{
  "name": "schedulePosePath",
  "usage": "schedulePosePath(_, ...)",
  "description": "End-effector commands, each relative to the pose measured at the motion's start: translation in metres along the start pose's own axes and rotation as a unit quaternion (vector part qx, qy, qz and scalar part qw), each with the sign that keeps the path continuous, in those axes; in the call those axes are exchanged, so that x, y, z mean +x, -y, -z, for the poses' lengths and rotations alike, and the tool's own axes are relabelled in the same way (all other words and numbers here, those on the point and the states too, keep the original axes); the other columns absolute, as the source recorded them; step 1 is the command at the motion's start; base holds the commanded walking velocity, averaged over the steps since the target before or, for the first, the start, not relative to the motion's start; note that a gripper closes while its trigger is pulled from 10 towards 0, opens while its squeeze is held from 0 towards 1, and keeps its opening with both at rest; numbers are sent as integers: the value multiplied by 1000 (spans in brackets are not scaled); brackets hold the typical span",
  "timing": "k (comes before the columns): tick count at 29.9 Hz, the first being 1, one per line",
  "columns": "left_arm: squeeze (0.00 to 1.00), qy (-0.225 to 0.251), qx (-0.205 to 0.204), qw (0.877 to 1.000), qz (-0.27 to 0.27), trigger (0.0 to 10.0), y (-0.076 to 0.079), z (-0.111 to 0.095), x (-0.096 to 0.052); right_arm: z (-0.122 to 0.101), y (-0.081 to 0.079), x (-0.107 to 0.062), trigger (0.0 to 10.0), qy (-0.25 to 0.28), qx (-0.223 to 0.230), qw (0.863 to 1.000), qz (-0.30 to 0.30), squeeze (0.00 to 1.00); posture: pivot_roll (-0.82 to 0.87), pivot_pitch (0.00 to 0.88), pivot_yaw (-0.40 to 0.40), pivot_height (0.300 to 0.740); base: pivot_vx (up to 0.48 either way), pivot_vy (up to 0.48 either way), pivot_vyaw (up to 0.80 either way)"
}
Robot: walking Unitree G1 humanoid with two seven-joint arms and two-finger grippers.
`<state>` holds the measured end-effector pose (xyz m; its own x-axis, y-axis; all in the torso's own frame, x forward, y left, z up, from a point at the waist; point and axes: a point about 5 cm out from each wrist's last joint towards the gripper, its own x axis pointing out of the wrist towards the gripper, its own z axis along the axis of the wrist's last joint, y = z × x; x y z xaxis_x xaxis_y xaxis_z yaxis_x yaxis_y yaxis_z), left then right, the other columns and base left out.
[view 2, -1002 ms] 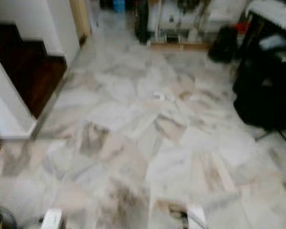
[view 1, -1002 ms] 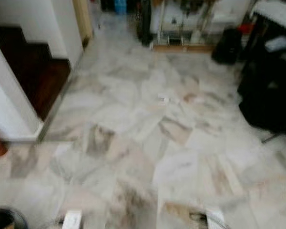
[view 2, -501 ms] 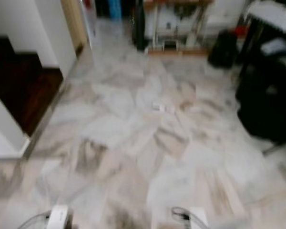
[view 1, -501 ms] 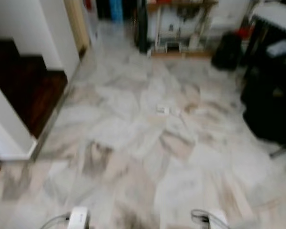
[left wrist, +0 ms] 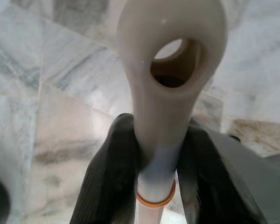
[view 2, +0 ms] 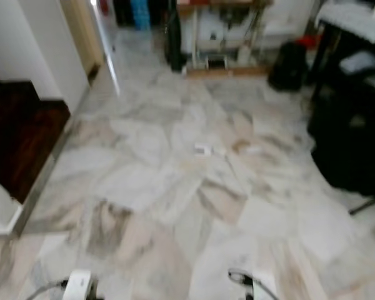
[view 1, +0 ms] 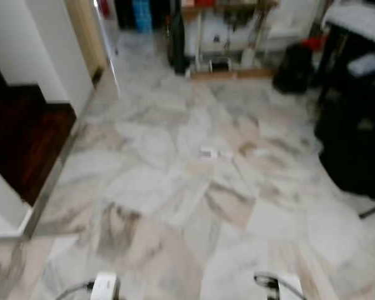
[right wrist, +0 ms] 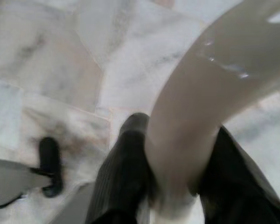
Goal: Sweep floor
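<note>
My head views are soft with motion blur across the whole marble floor [view 1: 194,206], worst toward the lower edge. The light is even and fairly bright, with pale glare near the far doorway [view 1: 112,56]. The stair recess [view 1: 19,144] and the black furniture [view 1: 356,137] sink into dark, featureless patches. In my left wrist view the cream handle [left wrist: 170,70] is sharp, while my right wrist view smears.

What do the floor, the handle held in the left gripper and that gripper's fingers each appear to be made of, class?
Floor: probably polished marble or marble-look tile, with grey and tan veining in irregular slabs and a faint sheen.
Handle: likely smooth cream plastic, with a moulded hanging hole, glossy highlights and an orange ring lower down.
Left gripper fingers: black, finely ribbed and matt, possibly rubber.
</note>
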<state>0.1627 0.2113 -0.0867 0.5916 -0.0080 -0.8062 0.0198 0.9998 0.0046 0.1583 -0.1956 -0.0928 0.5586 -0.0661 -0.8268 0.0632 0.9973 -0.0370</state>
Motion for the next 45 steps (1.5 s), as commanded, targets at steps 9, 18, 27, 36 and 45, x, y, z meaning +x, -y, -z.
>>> schedulePosePath(9,0,10,-5,1000,-4,10000,1,-6,2,-10,4,1,10000,20,9,1000,3,0,-70,0,7,740,413,0,0)
schedulePosePath(18,0,13,-4,1000,-1,10000,2,-7,2,-6,3,1,10000,14,5,1000,1,0,-73,0,7,740,417,0,0)
schedulePosePath(27,0,12,-5,1000,-2,10000,0,-7,1,-3,3,0,10000,8,5,1000,2,0,-69,0,7,740,417,0,0)
schedulePosePath(36,0,9,-5,1000,-4,10000,-1,-6,1,-4,2,0,10000,10,6,1000,2,0,-67,0,7,740,424,0,0)
schedulePosePath(45,0,0,-10,1000,-7,10000,0,1,0,-8,3,1,10000,14,7,1000,2,0,-68,0,3,740,425,0,0)
